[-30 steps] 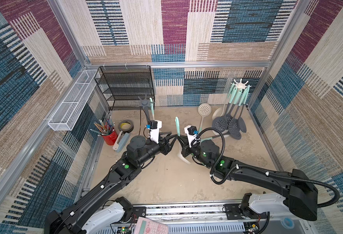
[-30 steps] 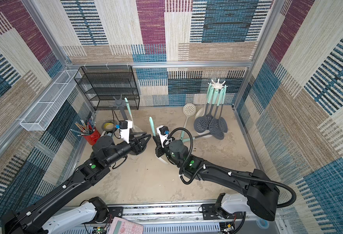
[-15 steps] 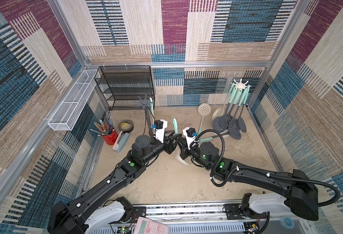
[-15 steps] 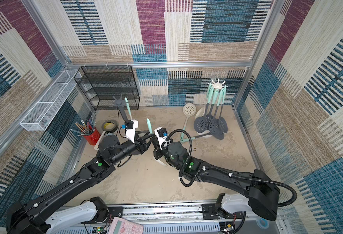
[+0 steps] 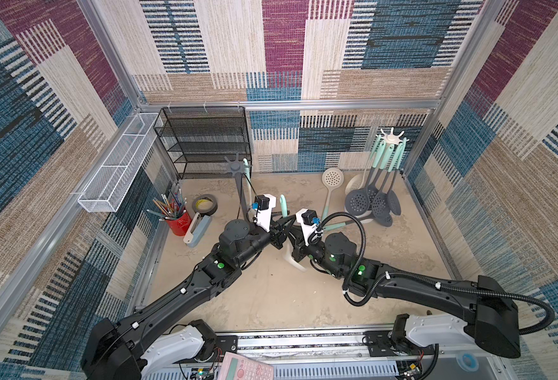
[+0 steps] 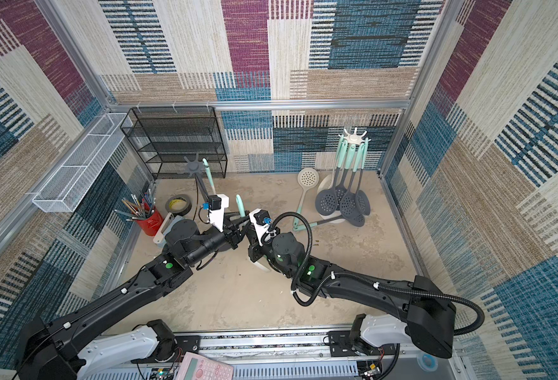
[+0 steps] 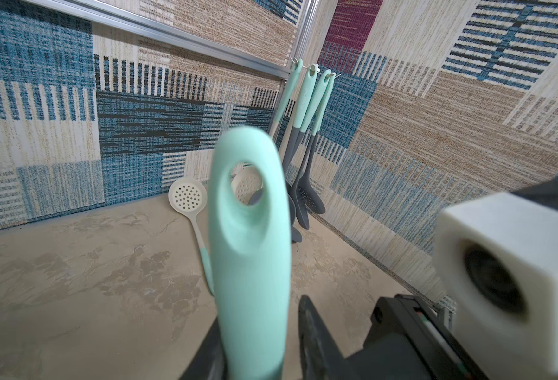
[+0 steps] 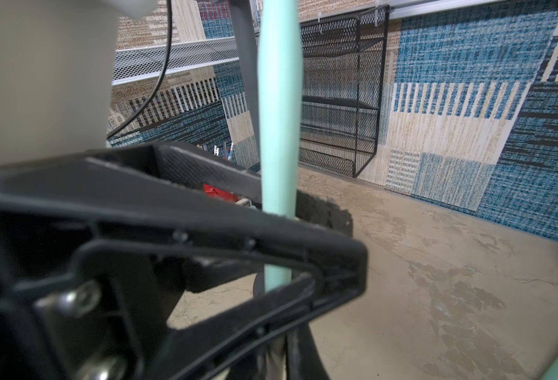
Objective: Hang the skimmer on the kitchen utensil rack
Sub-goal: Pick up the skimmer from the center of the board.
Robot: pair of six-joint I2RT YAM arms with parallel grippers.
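Observation:
The skimmer [image 5: 283,204] [image 6: 239,205] is held upright in the air above the middle of the floor, mint handle up, cream head [image 5: 293,260] down. My right gripper [image 5: 295,245] [image 8: 276,360] is shut on its pale lower neck. My left gripper [image 5: 278,235] [image 7: 257,316] reaches in from the other side with its jaws on either side of the mint handle [image 7: 251,246] [image 8: 279,131]; one finger touches it and a narrow gap shows at the other. A dark grey utensil rack [image 5: 236,167] [image 6: 193,167] stands just behind, with one mint-handled utensil hanging. A white utensil rack [image 5: 392,136] at the back right carries several grey skimmers.
A cream skimmer [image 5: 332,179] lies on the floor near the white rack. At the back left are a black mesh shelf [image 5: 205,141] and a white wire basket [image 5: 119,164]. A red pencil cup [image 5: 177,221], tape roll [image 5: 205,205] and stapler [image 5: 198,228] sit at the left.
My left arm has edged right at the upright skimmer, and its jaws have narrowed around the mint handle. The right gripper has kept its hold on the skimmer.

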